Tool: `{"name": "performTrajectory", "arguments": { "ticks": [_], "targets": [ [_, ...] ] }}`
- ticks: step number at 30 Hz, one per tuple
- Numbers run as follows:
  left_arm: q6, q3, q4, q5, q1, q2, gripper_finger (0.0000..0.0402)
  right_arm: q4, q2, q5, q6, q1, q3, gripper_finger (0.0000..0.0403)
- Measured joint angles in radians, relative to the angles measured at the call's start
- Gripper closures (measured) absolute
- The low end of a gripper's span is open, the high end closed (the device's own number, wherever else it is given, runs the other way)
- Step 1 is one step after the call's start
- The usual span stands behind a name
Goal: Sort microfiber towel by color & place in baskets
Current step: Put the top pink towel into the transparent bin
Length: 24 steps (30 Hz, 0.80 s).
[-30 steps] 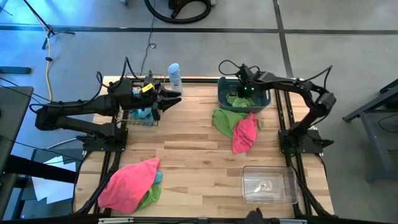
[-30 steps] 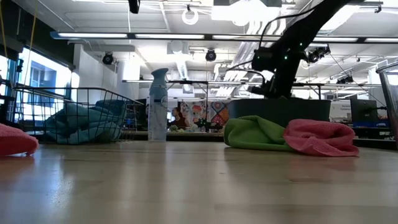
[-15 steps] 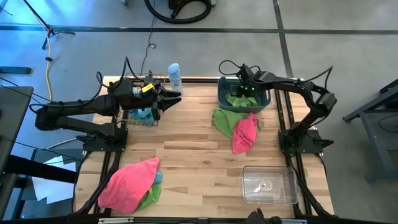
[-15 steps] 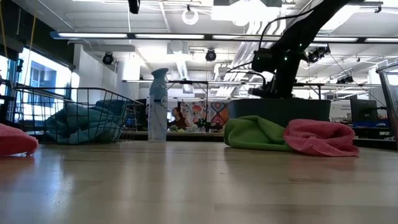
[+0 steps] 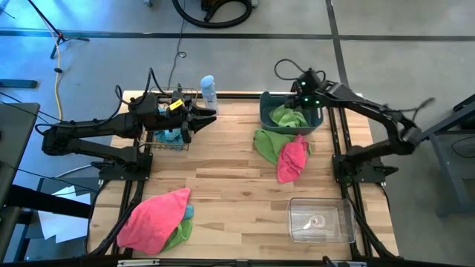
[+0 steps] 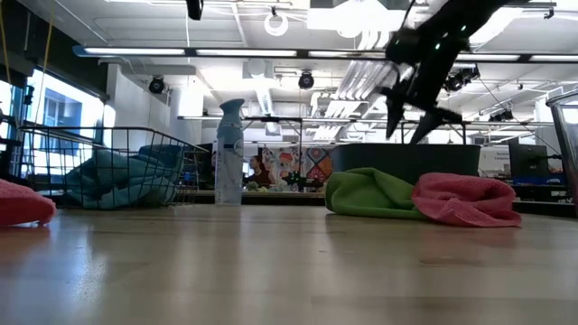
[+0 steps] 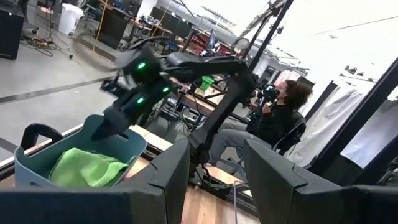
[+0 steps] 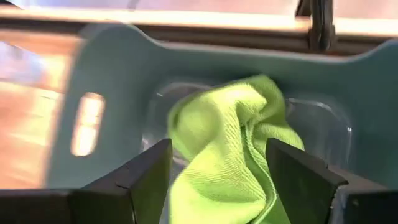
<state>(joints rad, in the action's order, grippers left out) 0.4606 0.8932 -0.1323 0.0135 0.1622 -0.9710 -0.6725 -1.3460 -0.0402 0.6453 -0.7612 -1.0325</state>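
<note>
A lime green towel (image 8: 230, 143) lies crumpled on the floor of the slate-blue tub (image 5: 266, 111) at the far right. My right gripper (image 5: 298, 106) hangs open above it and tilts down, touching nothing. A second green towel (image 5: 267, 143) lies on the table in front of the tub, and a pink towel (image 5: 292, 159) overlaps its right edge. A light blue towel (image 6: 122, 179) sits in the black wire basket (image 5: 169, 141). My left gripper (image 5: 211, 117) is held level above that basket, open and empty.
A pale blue spray bottle (image 5: 208, 89) stands at the far edge between the basket and the tub. A clear plastic bin (image 5: 320, 220) sits near the front right. A pink towel (image 5: 152, 219) covers green and blue cloth at the front left. Bare wood lies in the middle.
My right gripper has opened inside the tub and let go of the green towel, which stays on the tub's floor. It has then risen clear of the tub's rim and drawn slightly toward the table's right edge.
</note>
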Motion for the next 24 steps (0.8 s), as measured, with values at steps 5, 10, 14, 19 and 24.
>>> {"name": "performTrajectory", "arguments": {
  "ticks": [5, 10, 14, 19, 24],
  "targets": [
    [0.0, 0.0, 0.0, -0.004, 0.0, 0.0, 0.0263, -0.001, 0.14, 0.075, -0.049, 0.031, 0.0, 0.0148],
    [0.0, 0.0, 0.001, -0.025, 0.0, 0.0, 0.0263, -0.042, 0.261, 0.111, -0.07, 0.136, 0.0, 0.0148],
    [0.0, 0.0, 0.001, -0.038, 0.0, 0.0, 0.0263, -0.089, 0.33, 0.066, -0.062, 0.257, 0.0, 0.0148],
    [0.0, 0.0, 0.001, -0.045, 0.0, 0.0, 0.0263, -0.19, 0.392, -0.007, -0.059, 0.418, 0.0, 0.0148],
    [0.0, 0.0, 0.001, -0.068, 0.0, 0.0, 0.0263, -0.377, 0.407, -0.073, 0.016, 0.57, 0.0, 0.0148]
  ]
}}
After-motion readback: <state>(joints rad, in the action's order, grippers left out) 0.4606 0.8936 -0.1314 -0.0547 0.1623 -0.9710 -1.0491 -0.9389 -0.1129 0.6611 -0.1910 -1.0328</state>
